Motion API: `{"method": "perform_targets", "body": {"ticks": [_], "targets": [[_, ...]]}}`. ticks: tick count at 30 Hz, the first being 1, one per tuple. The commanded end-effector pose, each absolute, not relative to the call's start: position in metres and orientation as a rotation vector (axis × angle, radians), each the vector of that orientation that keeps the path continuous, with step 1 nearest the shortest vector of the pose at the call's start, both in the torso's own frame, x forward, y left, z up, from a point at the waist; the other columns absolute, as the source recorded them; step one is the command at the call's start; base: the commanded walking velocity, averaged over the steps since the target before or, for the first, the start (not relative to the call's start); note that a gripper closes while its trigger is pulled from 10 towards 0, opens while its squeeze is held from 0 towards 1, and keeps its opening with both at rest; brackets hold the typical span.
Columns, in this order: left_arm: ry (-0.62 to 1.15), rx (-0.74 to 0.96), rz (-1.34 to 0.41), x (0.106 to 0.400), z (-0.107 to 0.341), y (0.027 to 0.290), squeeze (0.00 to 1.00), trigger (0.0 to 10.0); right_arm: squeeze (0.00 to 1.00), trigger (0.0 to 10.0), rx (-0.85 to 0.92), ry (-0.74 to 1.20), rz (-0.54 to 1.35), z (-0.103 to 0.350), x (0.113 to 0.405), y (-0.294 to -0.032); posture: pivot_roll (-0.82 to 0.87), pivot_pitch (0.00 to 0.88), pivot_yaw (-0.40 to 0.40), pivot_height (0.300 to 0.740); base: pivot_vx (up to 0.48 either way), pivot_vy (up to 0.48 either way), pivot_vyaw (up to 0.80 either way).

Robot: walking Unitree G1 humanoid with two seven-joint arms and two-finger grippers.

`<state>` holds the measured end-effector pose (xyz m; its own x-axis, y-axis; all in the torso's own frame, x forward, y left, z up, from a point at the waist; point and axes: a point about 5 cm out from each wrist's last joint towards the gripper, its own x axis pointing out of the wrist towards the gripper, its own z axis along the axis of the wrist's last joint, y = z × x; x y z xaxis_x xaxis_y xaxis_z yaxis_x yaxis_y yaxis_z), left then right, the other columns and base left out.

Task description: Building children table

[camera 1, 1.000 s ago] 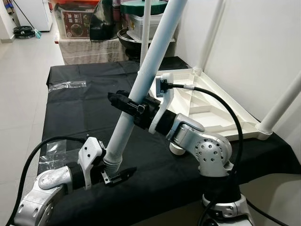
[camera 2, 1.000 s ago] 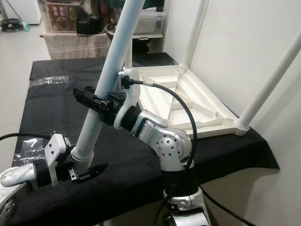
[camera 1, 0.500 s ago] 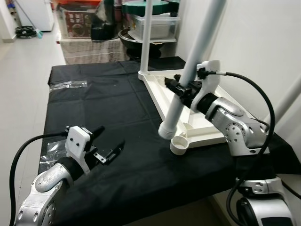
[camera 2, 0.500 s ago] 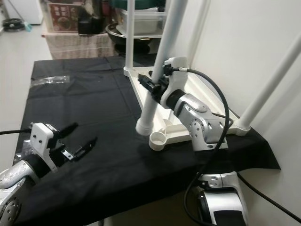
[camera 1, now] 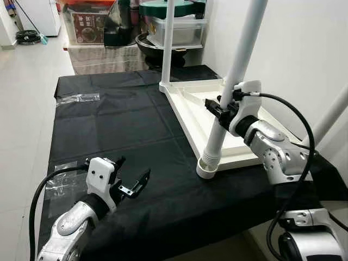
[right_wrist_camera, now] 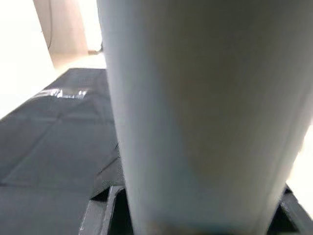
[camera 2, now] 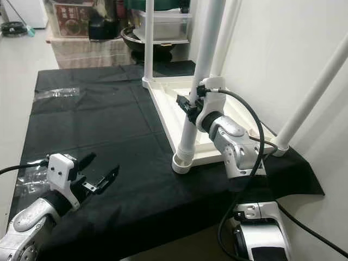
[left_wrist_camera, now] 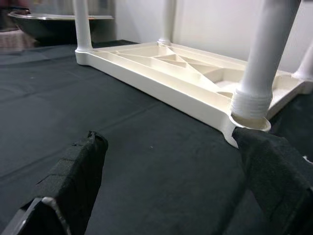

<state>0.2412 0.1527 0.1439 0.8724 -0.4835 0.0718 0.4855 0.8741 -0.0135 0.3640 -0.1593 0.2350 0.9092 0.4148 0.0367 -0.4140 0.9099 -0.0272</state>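
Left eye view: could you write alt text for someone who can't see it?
The robot's right gripper holds a white table leg upright in the corner socket of an upturned white tabletop lying on a black cloth. Its left gripper hovers open and empty above the cloth nearby.

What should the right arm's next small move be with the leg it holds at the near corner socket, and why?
Probably twist the table leg to screw it down. The right gripper clamps it nearly upright, and its threaded end sits in the corner socket of the upturned tabletop, threads still exposed. The left gripper hovers open over the black cloth, apart from the leg.
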Motion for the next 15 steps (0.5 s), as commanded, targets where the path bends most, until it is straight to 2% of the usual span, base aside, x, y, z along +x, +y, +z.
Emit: {"method": "perform_targets", "body": {"ticks": [1, 15], "targets": [[-0.076, -0.022, -0.496, 0.241, 0.145, 0.153, 0.0, 10.0, 0.0, 0.0, -0.04, -0.004, 0.432, 0.223, 0.364, -0.16, 0.07, 0.0, -0.083, 0.74, 0.0, 0.0, 0.0], [-0.075, -0.017, -0.467, 0.242, 0.144, 0.157, 0.0, 10.0, 0.0, 0.0, -0.133, 0.036, 0.53, 0.195, 0.345, -0.142, 0.06, 0.0, -0.075, 0.74, 0.0, 0.0, 0.0]]}}
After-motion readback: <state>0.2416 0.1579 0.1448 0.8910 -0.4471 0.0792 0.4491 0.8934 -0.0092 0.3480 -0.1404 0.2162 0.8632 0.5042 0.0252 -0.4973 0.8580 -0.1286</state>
